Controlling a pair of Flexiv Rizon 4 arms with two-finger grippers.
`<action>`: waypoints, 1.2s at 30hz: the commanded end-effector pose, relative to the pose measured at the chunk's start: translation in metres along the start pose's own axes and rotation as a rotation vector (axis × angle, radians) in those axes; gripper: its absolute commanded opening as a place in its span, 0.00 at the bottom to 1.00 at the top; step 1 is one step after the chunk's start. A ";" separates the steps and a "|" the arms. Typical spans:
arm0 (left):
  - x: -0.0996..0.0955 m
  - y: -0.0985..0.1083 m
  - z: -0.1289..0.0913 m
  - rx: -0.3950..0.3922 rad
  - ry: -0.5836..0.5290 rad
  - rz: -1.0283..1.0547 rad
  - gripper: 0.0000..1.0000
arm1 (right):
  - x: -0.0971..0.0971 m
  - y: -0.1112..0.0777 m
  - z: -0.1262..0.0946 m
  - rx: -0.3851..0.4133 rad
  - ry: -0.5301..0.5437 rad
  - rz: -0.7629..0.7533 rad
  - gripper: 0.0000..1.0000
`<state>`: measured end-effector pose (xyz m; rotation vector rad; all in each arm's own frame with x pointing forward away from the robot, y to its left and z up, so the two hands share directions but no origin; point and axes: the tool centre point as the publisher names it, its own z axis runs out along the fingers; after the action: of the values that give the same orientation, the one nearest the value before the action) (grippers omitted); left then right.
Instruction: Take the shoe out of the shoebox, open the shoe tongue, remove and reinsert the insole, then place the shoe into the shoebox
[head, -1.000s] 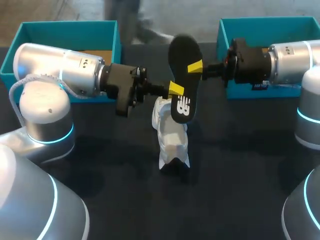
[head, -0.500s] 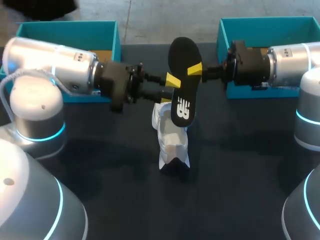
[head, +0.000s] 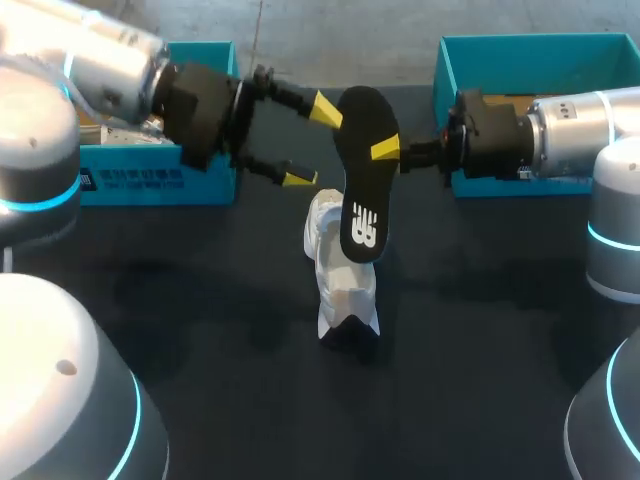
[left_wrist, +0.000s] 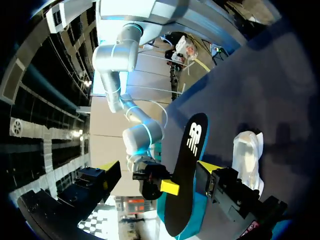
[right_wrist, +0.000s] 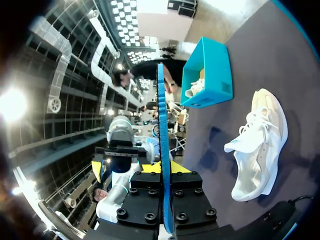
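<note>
Item, upper left of the head view: teal shoebox (head: 160, 180) at the far edge of the dark table (head: 200, 400), partly covered by the left arm. Item, left of centre: left gripper (head: 312, 143), fingers spread wide and holding nothing, tips just beside the insole's left edge and apart from it. Item, centre: black insole (head: 362, 175), out of the shoe and held upright above the table, printed face to the camera. Item, below it: white shoe (head: 340, 270) lying on the table outside both boxes, its darker end toward the lower frame. Item, right of centre: right gripper (head: 385, 152), pinching the insole by its right edge; the right wrist view shows the insole edge-on, clamped between both fingers. Item, upper right: second teal shoebox (head: 520, 45). Step in hand, as judged: insole removed, reinsertion due. The next move likely calls for lowering the insole toe-first into the shoe's opening, the free left gripper steadying the shoe.
</note>
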<state>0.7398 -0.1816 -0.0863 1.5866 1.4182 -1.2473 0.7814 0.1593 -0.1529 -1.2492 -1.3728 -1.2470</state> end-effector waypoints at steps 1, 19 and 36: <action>-0.016 0.010 -0.010 0.073 0.250 -0.032 1.00 | -0.004 0.001 0.006 -0.003 0.005 0.000 0.00; -0.041 0.038 -0.036 0.098 0.664 -0.002 1.00 | -0.010 0.003 0.012 -0.013 0.007 -0.006 0.00; -0.066 0.053 -0.026 0.048 0.980 -0.024 1.00 | -0.010 0.010 0.011 -0.016 0.003 -0.015 0.00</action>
<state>0.8000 -0.1844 -0.0247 2.1718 1.8303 -0.7516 0.7912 0.1674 -0.1623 -1.2501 -1.3753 -1.2726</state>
